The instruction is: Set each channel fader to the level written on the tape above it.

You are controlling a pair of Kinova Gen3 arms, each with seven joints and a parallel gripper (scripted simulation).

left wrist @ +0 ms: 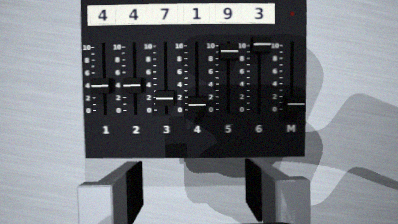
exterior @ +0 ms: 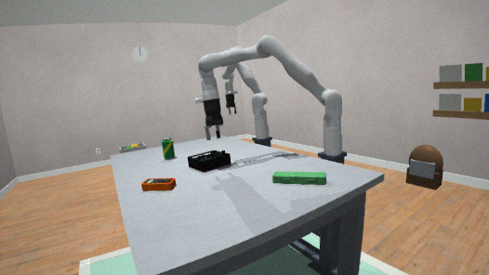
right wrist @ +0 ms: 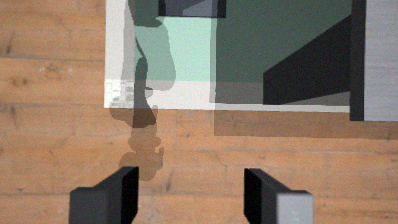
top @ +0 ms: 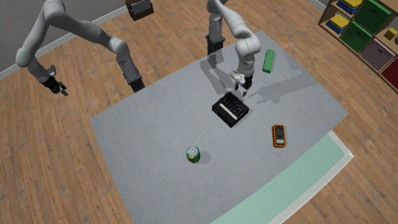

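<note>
The black lighting desk [top: 239,115] [exterior: 209,162] [left wrist: 125,145] lies on the table. In the left wrist view its tape [left wrist: 181,14] reads 4, 4, 7, 1, 9, 3. Fader 1 [left wrist: 100,86] and fader 2 [left wrist: 132,85] stand near 4, fader 3 [left wrist: 164,98] near 2, fader 4 [left wrist: 197,104] near 1. Fader 5 [left wrist: 229,51] stands near 9, fader 6 [left wrist: 261,44] near 10, the master fader [left wrist: 295,104] near 1. My left gripper [top: 240,91] [exterior: 213,136] [left wrist: 194,182] is open and empty, above the desk's numbered edge. My right gripper [top: 64,90] [exterior: 232,111] [right wrist: 191,190] is open and empty, off the table.
On the table [top: 151,132] [exterior: 167,223] stand a green can [top: 193,155] [exterior: 168,150], an orange multimeter [top: 279,136] [exterior: 158,185] and a green box [top: 268,61] [exterior: 299,177]. The can and multimeter are well apart from the desk. The left arm's shadow falls across the desk's master side.
</note>
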